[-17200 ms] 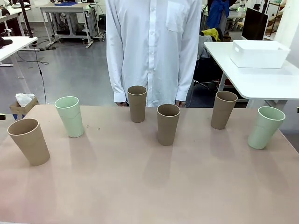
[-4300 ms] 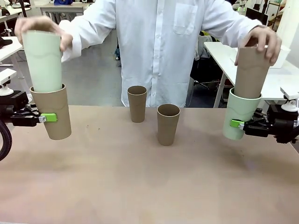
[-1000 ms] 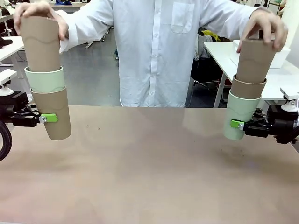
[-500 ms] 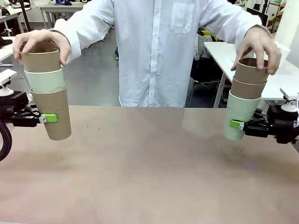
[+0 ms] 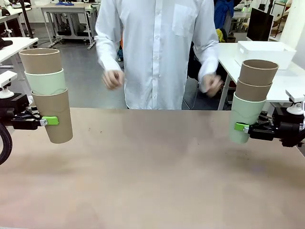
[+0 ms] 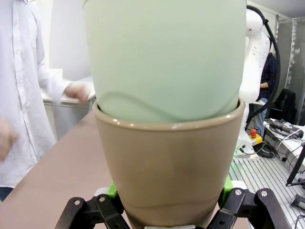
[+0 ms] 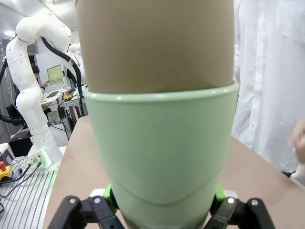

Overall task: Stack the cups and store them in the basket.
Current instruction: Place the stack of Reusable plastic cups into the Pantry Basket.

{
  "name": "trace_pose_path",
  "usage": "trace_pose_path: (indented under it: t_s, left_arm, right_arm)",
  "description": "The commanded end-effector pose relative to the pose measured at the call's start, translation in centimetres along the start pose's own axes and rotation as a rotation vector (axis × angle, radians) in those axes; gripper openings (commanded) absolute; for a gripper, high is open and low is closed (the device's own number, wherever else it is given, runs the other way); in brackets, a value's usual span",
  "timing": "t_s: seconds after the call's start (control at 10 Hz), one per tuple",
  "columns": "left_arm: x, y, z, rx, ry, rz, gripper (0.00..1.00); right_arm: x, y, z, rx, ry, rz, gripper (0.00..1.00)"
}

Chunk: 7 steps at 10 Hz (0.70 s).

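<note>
My left gripper [image 5: 51,121] is shut on a brown cup [image 5: 53,114] held above the table's left edge. A mint green cup [image 5: 46,82] and another brown cup [image 5: 41,60] are nested in it. At the right, my right gripper [image 5: 242,127] is shut on a green cup [image 5: 245,114] with two brown cups [image 5: 257,72] nested inside. The left wrist view has the brown cup [image 6: 167,167] between the fingers, the green one [image 6: 164,57] inside it. In the right wrist view the green cup [image 7: 162,157] carries a brown one [image 7: 155,43]. The white basket [image 5: 264,54] sits on a side table at the far right.
A person in a white shirt stands at the far edge, both hands [image 5: 113,78] held loosely in front of the body, away from the cups. The brown tabletop [image 5: 152,171] lies bare between the two stacks. A white side table [image 5: 267,83] stands behind my right gripper.
The person pressed the top brown cups down into both stacks, let go and drew both hands back to the body. Both arms have risen since the first picture.
</note>
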State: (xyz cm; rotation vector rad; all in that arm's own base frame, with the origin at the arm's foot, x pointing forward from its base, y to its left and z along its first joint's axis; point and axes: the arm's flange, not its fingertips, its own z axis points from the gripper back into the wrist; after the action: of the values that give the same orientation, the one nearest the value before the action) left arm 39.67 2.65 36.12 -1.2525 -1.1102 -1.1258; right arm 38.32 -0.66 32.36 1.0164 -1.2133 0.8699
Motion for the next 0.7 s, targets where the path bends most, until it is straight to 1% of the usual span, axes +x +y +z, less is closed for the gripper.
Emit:
trace_pose_path:
  t_s: [0.0,0.6]
  left_arm:
    - [0.36,-0.08,-0.1,-0.006,-0.01,-0.002,0.86]
    - [0.36,-0.08,-0.1,-0.006,-0.01,-0.002,0.86]
  right_arm:
    - [0.36,0.02,-0.01,-0.002,-0.005,0.008,0.83]
    - [0.36,0.02,-0.01,-0.002,-0.005,0.008,0.83]
